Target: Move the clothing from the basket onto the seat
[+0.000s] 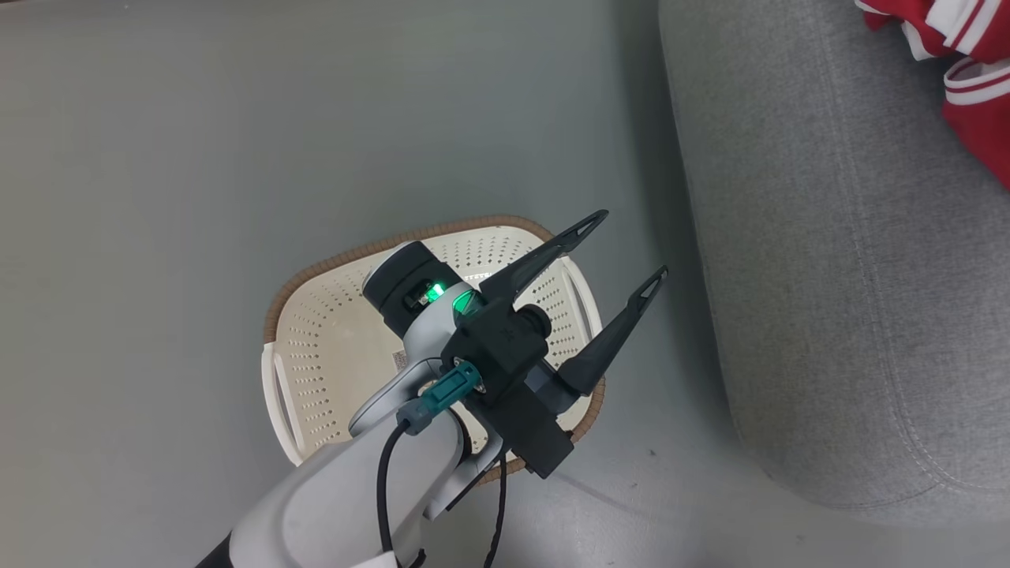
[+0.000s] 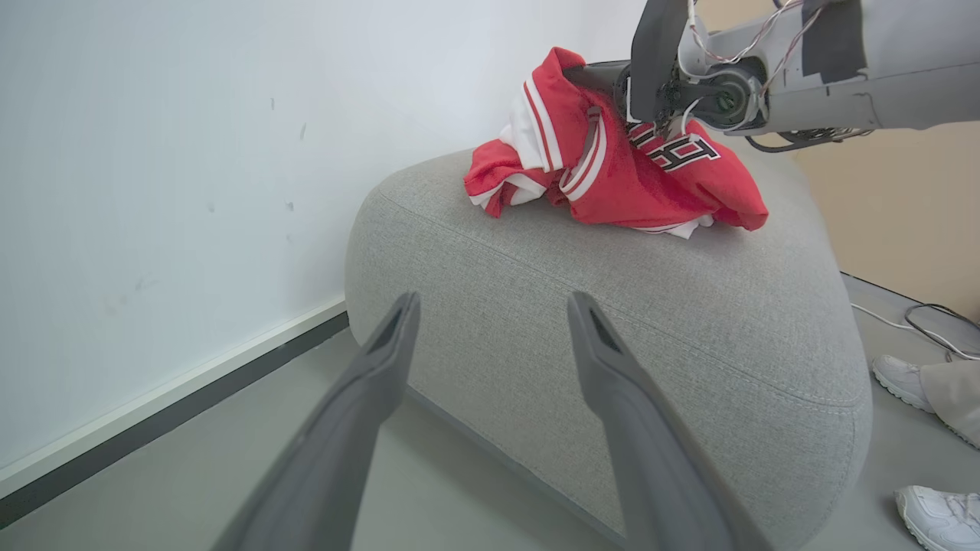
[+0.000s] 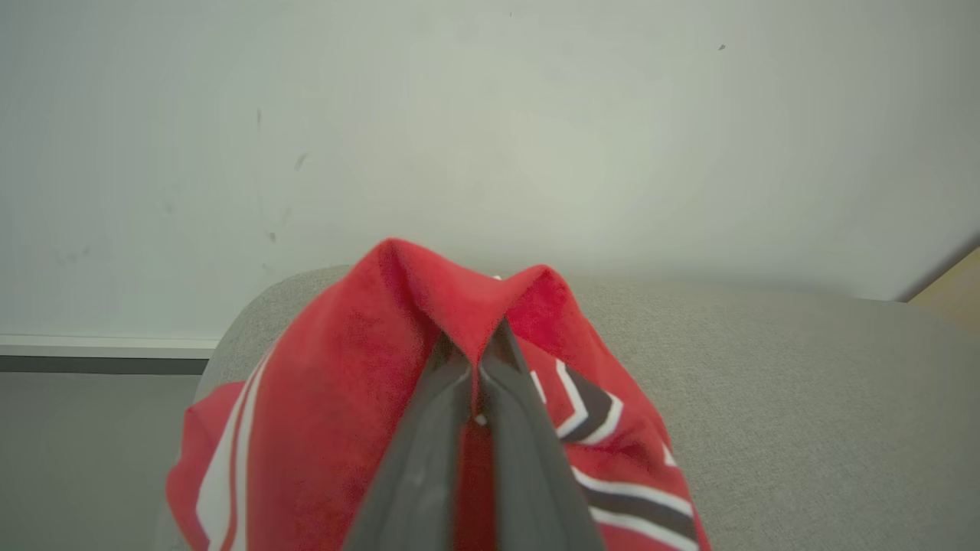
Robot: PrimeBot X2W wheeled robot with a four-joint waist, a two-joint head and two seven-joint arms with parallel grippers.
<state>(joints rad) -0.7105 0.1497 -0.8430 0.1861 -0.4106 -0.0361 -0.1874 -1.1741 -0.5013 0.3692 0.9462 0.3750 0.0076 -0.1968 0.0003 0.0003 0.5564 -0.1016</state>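
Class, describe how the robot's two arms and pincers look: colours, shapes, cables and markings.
The left arm is pale grey, with a green light, a teal plug and a black cable. The left pincer has two long, dark, tapering fingers with slotted tips. The right arm is grey, with thin bare wires and black tape. The right pincer is dark grey.

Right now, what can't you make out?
Basket floor, head view: left arm covers the middle; leftover pieces cannot be ruled out.
Clothing, head view: cut off at the top right edge.
Right end effector tips, right wrist view: buried in red fabric.
Person, left wrist view: cut off at the right edge above the shoes.
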